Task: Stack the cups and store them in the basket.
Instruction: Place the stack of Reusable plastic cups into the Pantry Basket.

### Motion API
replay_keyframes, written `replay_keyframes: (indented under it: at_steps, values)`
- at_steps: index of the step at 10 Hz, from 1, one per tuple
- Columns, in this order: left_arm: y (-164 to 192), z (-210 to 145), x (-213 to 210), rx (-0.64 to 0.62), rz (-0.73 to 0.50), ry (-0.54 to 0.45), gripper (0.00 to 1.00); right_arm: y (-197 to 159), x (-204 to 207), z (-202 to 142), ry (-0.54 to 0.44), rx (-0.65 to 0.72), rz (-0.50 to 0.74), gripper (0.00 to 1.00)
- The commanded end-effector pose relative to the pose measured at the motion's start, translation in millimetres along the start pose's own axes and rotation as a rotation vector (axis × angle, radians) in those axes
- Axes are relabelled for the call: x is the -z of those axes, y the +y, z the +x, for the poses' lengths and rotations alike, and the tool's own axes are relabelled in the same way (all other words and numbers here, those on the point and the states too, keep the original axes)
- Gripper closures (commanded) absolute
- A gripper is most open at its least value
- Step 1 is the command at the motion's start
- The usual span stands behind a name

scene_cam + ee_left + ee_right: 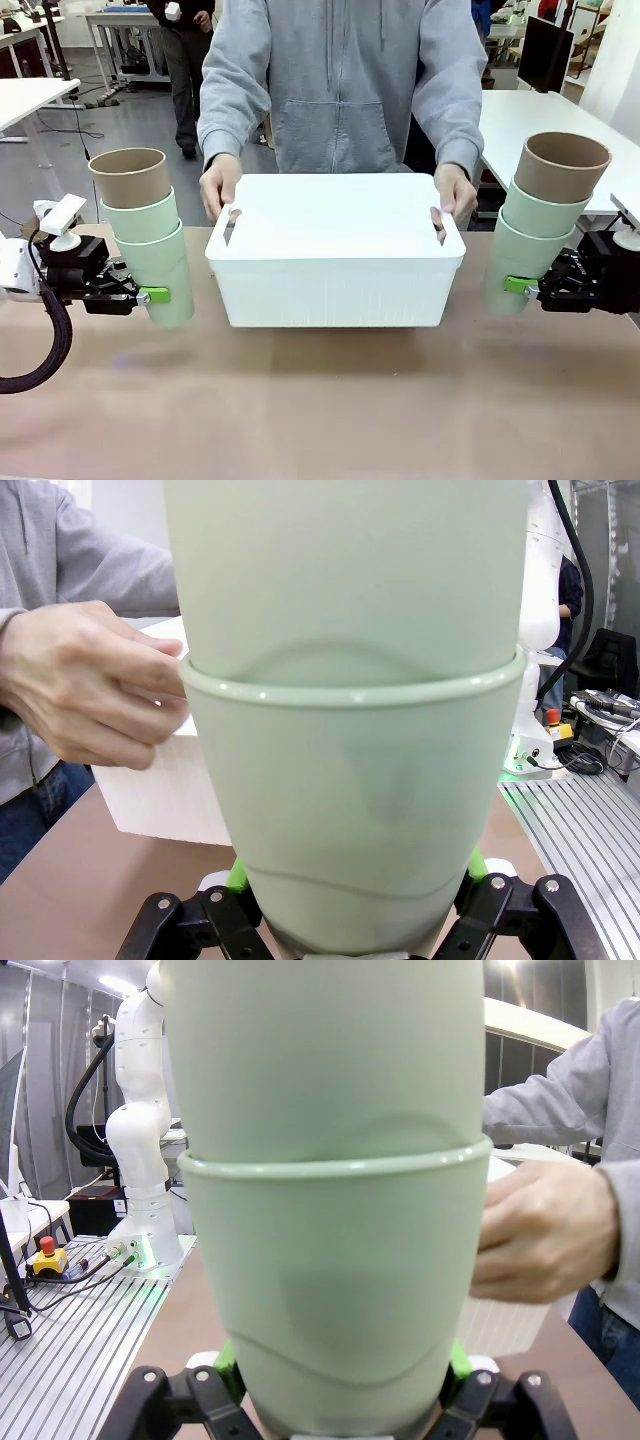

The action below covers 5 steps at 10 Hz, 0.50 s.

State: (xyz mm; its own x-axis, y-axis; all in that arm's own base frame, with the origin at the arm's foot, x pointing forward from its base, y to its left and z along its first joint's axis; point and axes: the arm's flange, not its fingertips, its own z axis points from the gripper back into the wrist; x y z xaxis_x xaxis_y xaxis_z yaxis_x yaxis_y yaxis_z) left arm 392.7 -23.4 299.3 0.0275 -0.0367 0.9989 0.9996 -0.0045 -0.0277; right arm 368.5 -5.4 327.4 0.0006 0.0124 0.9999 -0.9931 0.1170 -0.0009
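Two stacks of cups flank the white basket (335,270). On the left, a tan-brown cup (130,178) sits nested in two mint green cups (170,275), and my left gripper (150,296) is shut on the bottom one (350,820) near its base. The right-hand stack has a tan-brown cup (565,165) on top of two mint green cups (520,265), tilted slightly right, with my right gripper (520,287) shut on the lowest cup (335,1290). A person's hands (218,185) hold the basket by both short ends at the table's middle.
The brown table (320,400) stretches bare in front of the basket. The person in a grey hoodie (340,80) stands right behind it. White tables (560,120) and another person are farther back.
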Motion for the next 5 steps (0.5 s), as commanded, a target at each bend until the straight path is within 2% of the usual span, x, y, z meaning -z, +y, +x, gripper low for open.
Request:
replay_keyframes:
  at_steps: [1,5]
  values:
    - [0.4,4.2,0.4,0.006,-0.009,0.000,0.15,-1.5,1.0,6.1,-0.009,-0.015,-0.011,0.17]
    - [0.4,4.2,0.4,0.006,-0.009,0.000,0.15,-1.5,1.0,6.1,-0.009,-0.015,-0.011,0.17]
